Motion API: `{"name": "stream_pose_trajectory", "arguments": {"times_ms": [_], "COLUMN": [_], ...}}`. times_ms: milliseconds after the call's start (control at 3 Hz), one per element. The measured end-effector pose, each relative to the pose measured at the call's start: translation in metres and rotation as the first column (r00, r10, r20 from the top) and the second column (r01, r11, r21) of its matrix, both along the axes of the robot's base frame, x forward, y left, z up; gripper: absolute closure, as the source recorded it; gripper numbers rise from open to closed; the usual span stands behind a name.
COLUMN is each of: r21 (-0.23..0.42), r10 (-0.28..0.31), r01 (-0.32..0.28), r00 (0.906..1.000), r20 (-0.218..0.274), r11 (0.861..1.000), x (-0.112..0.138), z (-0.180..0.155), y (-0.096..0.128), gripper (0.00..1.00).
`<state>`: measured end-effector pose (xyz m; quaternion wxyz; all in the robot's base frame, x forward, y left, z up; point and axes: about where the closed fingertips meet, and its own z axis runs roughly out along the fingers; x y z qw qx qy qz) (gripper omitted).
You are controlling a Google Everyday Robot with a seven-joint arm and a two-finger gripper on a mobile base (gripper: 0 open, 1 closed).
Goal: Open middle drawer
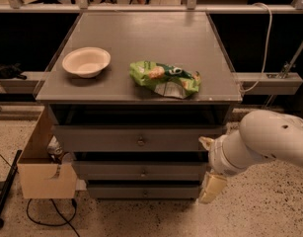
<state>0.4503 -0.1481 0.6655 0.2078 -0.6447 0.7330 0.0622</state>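
The tabletop carries two things. One pale bowl sits near the left edge, a little back from the front-left corner. One crumpled green snack bag lies near the front edge, right of the middle and well apart from the bowl. The back half of the top and the strip along the right edge are bare. Below the front edge there are three grey drawer fronts, each with one small round knob. The tall top drawer is uppermost, the middle drawer is directly under it, and the short bottom drawer is lowest. The middle drawer looks closed, its knob about below the middle of the front edge. The gripper hangs below the front-right corner, just beside the right ends of the drawer fronts at about the height of the middle drawer, and it is well apart from the knob. The gripper is open. The speckled floor to the right and in front of the drawers is open. On the left, one cardboard box stands against the cabinet below the front-left corner, and a dark cable loops on the floor in front of it.
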Motion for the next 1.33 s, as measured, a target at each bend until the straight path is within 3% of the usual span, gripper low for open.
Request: {"name": "stream_pose_trajectory", "arguments": {"times_ms": [667, 1333], "r21": [-0.028, -0.065], "r10": [-0.010, -0.047], "r01": [0.009, 0.044], "r00": [0.9999, 0.9981], "r20": [-0.013, -0.040], "r11": [1.000, 0.997], "x": [0.001, 0.036], "z": [-0.011, -0.067], "y": [0.006, 0.009], "gripper": [0.00, 0.00]}}
